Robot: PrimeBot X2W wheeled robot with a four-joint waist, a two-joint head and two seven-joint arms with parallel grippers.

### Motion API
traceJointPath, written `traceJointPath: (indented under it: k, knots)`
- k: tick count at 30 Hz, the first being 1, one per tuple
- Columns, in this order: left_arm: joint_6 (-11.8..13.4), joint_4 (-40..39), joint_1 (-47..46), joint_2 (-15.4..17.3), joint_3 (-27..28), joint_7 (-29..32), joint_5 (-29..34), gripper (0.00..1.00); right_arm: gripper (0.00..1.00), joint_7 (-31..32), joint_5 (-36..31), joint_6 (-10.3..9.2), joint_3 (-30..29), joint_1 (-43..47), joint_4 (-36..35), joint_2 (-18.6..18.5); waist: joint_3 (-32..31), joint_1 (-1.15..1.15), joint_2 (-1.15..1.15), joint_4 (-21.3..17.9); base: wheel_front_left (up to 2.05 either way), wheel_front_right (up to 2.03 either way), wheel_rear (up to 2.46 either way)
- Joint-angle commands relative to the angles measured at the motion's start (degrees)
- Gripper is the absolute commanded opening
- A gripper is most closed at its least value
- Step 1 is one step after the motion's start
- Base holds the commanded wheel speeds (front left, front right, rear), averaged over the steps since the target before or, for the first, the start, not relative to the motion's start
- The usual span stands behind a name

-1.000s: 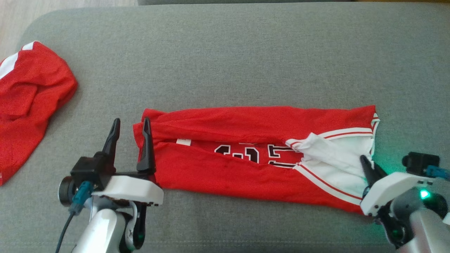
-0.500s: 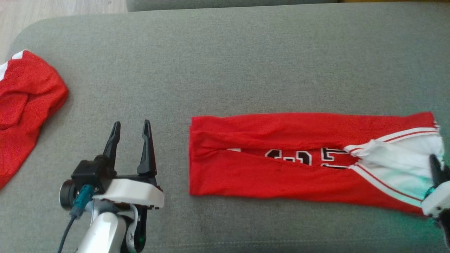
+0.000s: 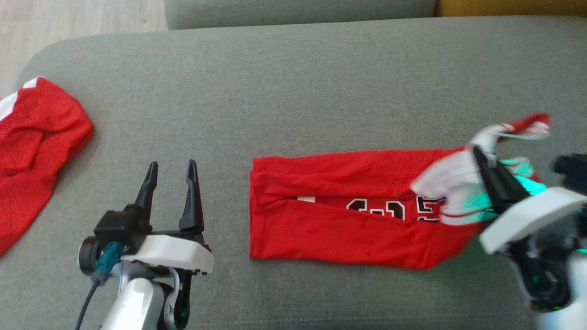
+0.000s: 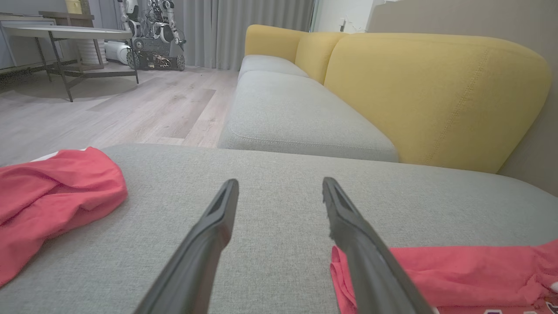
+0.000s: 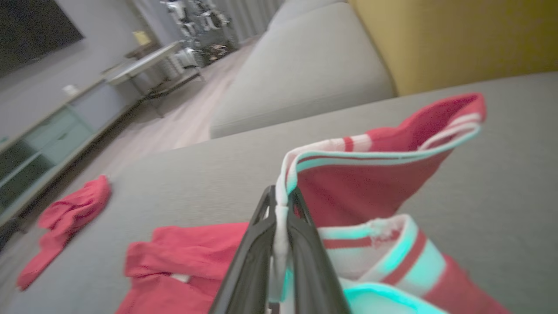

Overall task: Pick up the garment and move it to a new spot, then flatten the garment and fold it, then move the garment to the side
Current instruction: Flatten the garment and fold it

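Where the garment lies: stretched left to right across the grey sofa cushion, right of the middle in the head view, folded lengthwise into a long red band.
Garment, middle: black-and-white numerals show in the slit between the two folded edges, with a small white tag at the slit's left end.
Garment, left end: flat on the cushion, with a square edge.
Garment, right end: the white-and-red striped trim is raised off the cushion and bunched, tinted green by a light on the arm.
Right claw: clenched on the garment's white trim. In the right wrist view the edge of the fabric is pinched between the two dark fingers, and a red flap with a striped border stands up beyond them.
Left claw: released, its fingers spread wide with nothing between them. It is over bare cushion to the left of the garment's left end, with a gap between them in the head view.
Other red cloth: crumpled at the cushion's left edge, well apart from the garment, with a white stripe at its top.
Behind the cushion: a yellow backrest and a second grey seat.
Room: pale wooden floor and a table at the far side.
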Motion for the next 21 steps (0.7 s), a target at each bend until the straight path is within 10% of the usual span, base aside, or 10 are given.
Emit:
traceJointPath:
  k: [1,21]
  knots:
    - [-0.11,-1.63,-0.74,0.18,1.84,-0.70,0.50,1.00,0.00,0.57,0.68,-0.05,2.91,-3.15,-3.55,0.04,-0.33,0.00,0.00,0.57,0.00,0.00,0.00]
    - [-0.90,-0.29,-1.07,-0.67,0.43,-0.70,0.47,1.00,0.00,-14.72,14.47,-0.05,28.05,-11.77,20.94,6.79,0.71,0.00,0.00,7.87,0.00,0.00,0.00]
